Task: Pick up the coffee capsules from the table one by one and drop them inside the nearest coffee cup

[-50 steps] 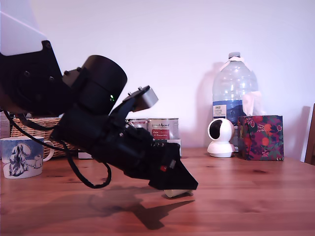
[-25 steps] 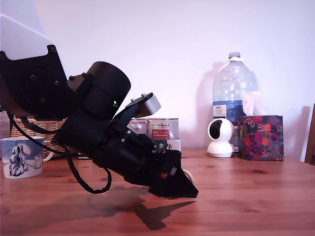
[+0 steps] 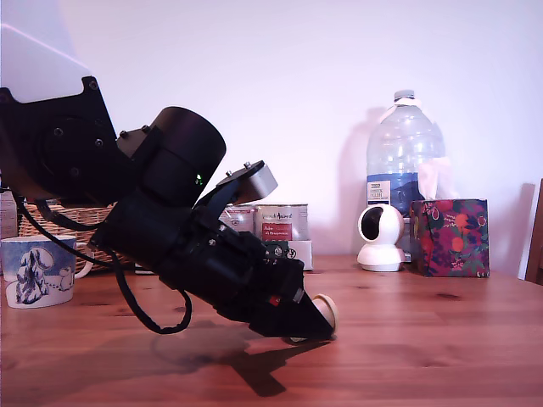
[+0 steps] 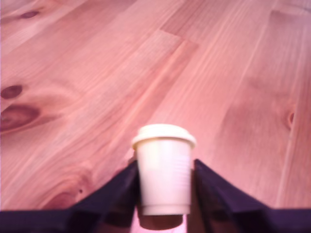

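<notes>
A cream-beige coffee capsule (image 4: 163, 172) sits squeezed between the two dark fingers of my gripper (image 4: 164, 187), its flared rim pointing away from the wrist. In the exterior view the same capsule (image 3: 325, 311) pokes out of the gripper (image 3: 305, 322) tip, low over the wooden table (image 3: 407, 339) and slightly tilted; whether it touches the wood is unclear. The white coffee cup (image 3: 36, 269) with a blue band and cartoon print stands at the exterior view's far left, well away from the gripper.
Behind the arm are a wicker basket (image 3: 72, 219) and two metal tins (image 3: 282, 224). At the exterior view's right stand a large water bottle (image 3: 405, 161), a small white camera (image 3: 380, 237) and a flowered tissue box (image 3: 449, 236).
The gripper tilted and shifted slightly, and the capsule that was under its tip now shows its rim out of the closed fingers.
</notes>
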Robot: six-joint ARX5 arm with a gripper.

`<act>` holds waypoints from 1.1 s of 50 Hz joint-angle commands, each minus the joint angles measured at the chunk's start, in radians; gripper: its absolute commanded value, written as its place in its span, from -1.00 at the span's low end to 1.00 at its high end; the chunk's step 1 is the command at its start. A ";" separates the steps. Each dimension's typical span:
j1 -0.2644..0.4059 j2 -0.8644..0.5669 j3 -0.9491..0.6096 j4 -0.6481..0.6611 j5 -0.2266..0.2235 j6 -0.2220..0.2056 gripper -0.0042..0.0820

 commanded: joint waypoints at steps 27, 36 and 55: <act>0.009 -0.200 -0.007 -0.307 -0.009 0.001 -0.65; 0.034 -0.307 -0.007 -0.430 -0.068 0.001 -0.65; 0.193 -0.523 -0.007 -0.679 -0.117 0.000 -0.65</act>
